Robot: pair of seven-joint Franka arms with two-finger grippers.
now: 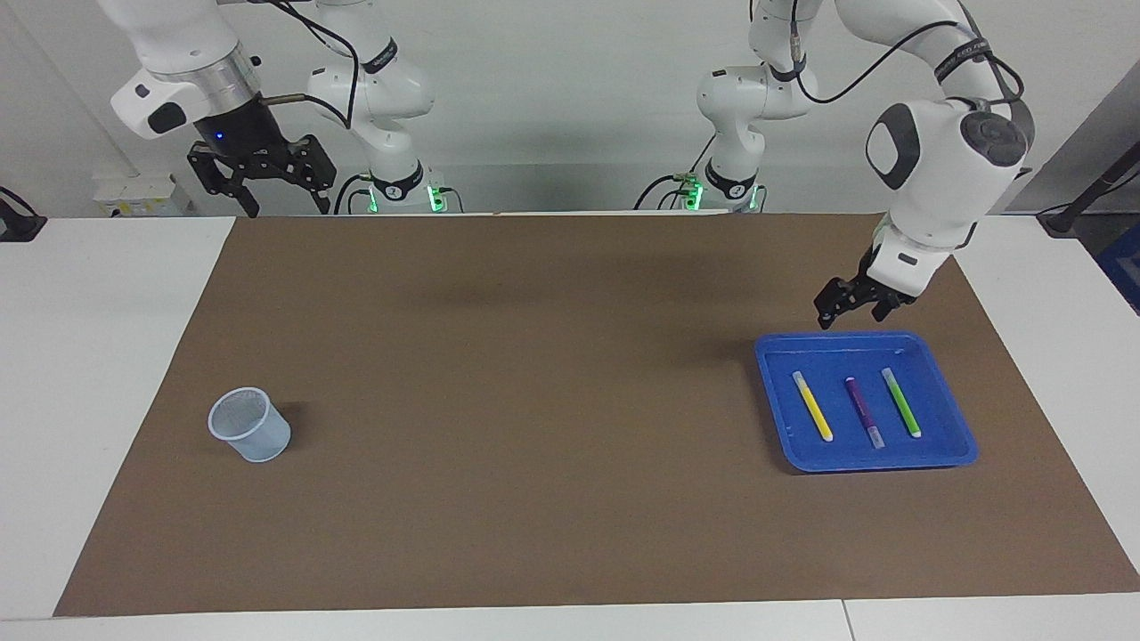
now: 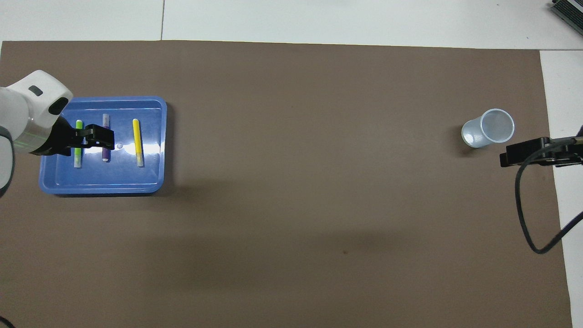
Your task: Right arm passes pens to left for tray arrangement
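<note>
Blue tray [image 1: 944, 445] holds seemingly three separate pens [image 1: 861, 408].

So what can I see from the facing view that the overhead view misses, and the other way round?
Only the facing view shows most of both arms with their bases, and that the left gripper hangs open in the air, clear of the tray; the right gripper waits, open, raised at its own end. Both views show down into the cup, which looks empty. Both show the yellow pen, purple pen and green pen lying side by side in the tray.
</note>
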